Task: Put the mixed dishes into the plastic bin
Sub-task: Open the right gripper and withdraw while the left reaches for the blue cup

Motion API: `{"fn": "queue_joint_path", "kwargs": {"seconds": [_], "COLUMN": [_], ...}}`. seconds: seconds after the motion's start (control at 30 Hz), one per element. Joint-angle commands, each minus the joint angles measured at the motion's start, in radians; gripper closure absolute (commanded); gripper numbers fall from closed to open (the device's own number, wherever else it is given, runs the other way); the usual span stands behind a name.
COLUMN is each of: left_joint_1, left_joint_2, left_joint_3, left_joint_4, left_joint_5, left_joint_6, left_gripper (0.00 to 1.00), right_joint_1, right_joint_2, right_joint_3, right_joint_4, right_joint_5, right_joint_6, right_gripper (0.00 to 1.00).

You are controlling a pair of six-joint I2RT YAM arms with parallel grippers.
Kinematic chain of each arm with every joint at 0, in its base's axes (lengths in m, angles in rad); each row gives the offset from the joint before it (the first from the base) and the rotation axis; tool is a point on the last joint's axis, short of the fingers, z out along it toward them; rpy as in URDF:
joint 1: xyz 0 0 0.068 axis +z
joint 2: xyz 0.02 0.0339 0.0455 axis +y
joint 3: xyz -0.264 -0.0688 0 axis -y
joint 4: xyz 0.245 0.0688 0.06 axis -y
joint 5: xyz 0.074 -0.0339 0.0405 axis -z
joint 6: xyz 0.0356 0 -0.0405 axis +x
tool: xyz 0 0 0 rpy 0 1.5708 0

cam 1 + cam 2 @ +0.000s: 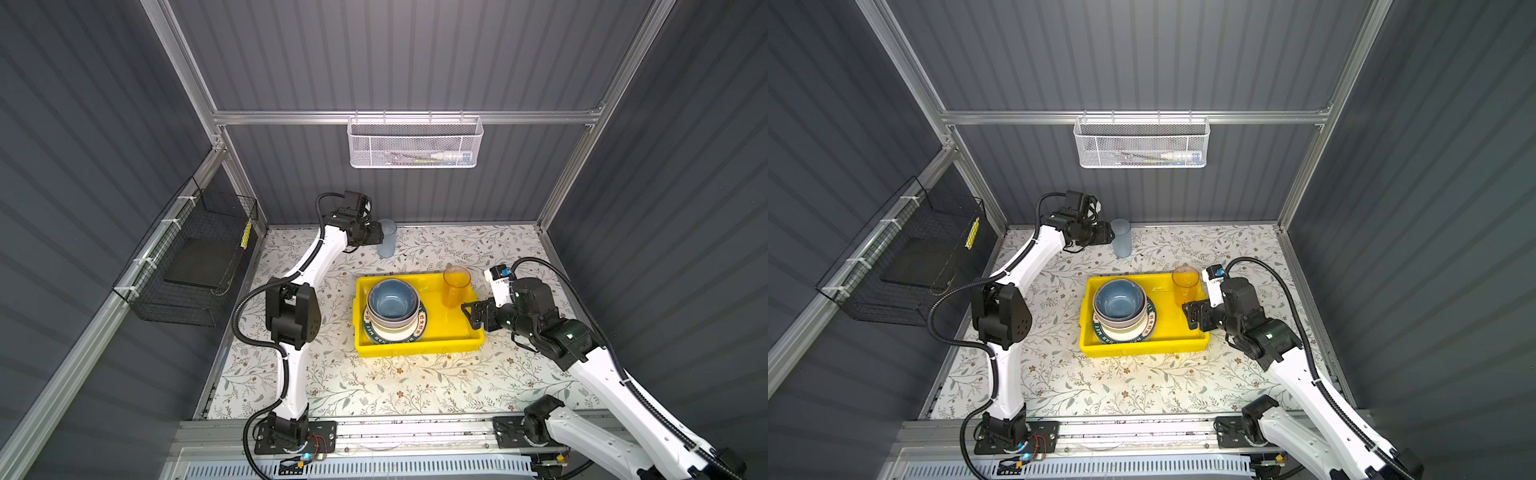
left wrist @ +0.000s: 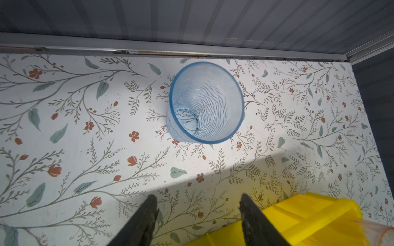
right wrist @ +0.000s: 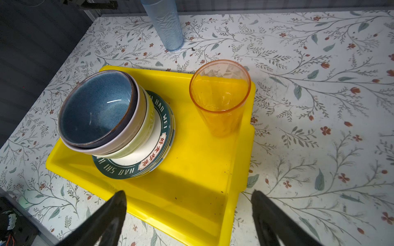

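At the back edge of the table (image 1: 478,245) my left gripper (image 2: 197,196) hangs open and empty just short of the blue tumbler (image 2: 206,102), apparently the last dish outside the yellow bin (image 1: 415,347), so next I must straddle, squeeze and lift it.

White mesh basket (image 1: 413,143) at back, black wire basket (image 1: 187,266) at left, floral tabletop (image 1: 374,386)
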State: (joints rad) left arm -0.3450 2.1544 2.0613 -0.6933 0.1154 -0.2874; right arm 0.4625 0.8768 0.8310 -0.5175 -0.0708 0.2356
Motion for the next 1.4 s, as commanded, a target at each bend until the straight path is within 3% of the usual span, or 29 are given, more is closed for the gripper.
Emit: {"fn": "queue_joint_path", "kwargs": {"seconds": [0.0,0.7,0.97,1.2,1.37], "left_joint_1": [0.003,0.030,0.041,0.055,0.058], "left_joint_2": [0.043,0.078,0.167,0.244,0.222], "left_joint_3": [0.050,0.011,0.123,0.214,0.183], "left_joint_4": [0.020,0.199,0.170,0.106,0.104], "left_joint_5": [0.023,0.056,0.064,0.069,0.066], "left_joint_6": [0.013,-0.050,-0.074,-0.087,-0.095], "left_gripper": [0.37,0.35,0.37,0.45,0.56], "right_joint_1": [-0.003,-0.003,-0.003,-0.004,-0.003], "right_joint_2": [0.001,0.017,0.008,-0.008,-0.009], "right_joint_3": [-0.017,-0.082,-0.087,-0.104,-0.107], "right_joint_4": [0.024,0.058,0.044,0.042,0.044], "right_joint_5": [-0.018,-0.033,-0.035,-0.034,-0.028], "right_joint_6": [0.012,0.047,0.050,0.063,0.071], "right_gripper": [0.08,0.08,0.08,0.08,0.08]}}
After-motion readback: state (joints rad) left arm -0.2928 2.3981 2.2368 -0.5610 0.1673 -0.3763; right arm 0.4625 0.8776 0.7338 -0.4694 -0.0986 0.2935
